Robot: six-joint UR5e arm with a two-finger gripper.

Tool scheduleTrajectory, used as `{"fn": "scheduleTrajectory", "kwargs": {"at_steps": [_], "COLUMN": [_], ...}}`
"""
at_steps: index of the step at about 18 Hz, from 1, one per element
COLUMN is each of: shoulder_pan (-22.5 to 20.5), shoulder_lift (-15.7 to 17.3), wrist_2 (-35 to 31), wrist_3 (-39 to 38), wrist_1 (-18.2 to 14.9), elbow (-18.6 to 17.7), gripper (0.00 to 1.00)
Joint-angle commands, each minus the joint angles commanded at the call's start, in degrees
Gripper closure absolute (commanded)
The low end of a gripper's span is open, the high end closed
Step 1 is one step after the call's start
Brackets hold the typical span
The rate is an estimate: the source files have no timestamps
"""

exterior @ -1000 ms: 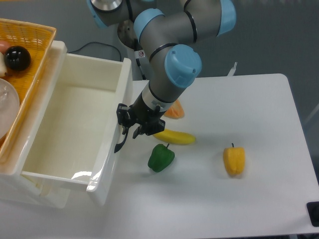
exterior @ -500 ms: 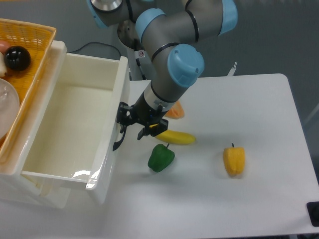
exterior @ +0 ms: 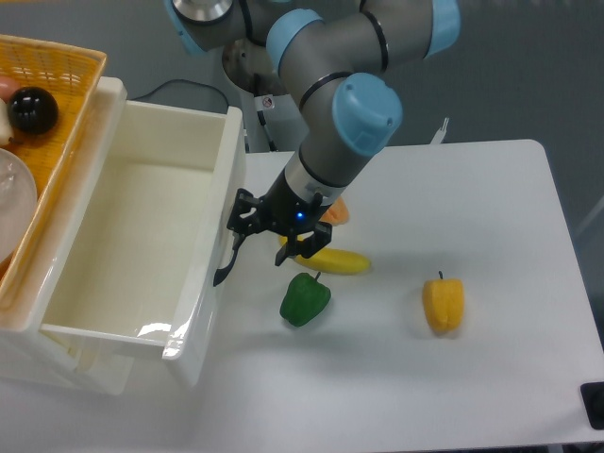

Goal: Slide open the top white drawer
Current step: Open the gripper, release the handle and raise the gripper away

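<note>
We have a single fixed view, looking steeply down from above the table's (exterior: pixel 491 377) near edge. It sits fairly close: the drawer (exterior: pixel 142 245) fills the left, the arm (exterior: pixel 349 104) enters from the top.

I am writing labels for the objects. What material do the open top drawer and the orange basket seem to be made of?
The top white drawer looks like glossy moulded plastic: its cream walls are smooth and carry bright reflections near the front corner. The orange basket appears woven, probably plastic or wicker strips; a regular lattice shows on its side, but the material itself cannot be settled.
</note>
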State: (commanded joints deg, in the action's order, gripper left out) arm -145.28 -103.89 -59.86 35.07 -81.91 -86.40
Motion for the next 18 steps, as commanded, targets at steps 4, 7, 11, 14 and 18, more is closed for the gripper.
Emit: {"fn": "scheduleTrajectory", "kwargs": {"at_steps": [4, 7, 11, 14, 18], "shoulder_pan": [-2.4, -4.8, -7.6, -8.5, -9.0], "shoulder_lift": [0.1, 0.1, 0.1, 0.0, -1.3], "wrist_2": [0.6, 0.3, -2.5, -7.1, -20.0], "wrist_3": [0.5, 8.2, 21.7, 31.9, 38.6], "wrist_1": [5.0, 10.1, 10.3, 9.9, 9.7], "elbow": [-0.1, -0.1, -0.2, -0.2, -1.5], "gripper": [0.00, 0.00, 0.00, 0.00, 0.00]}}
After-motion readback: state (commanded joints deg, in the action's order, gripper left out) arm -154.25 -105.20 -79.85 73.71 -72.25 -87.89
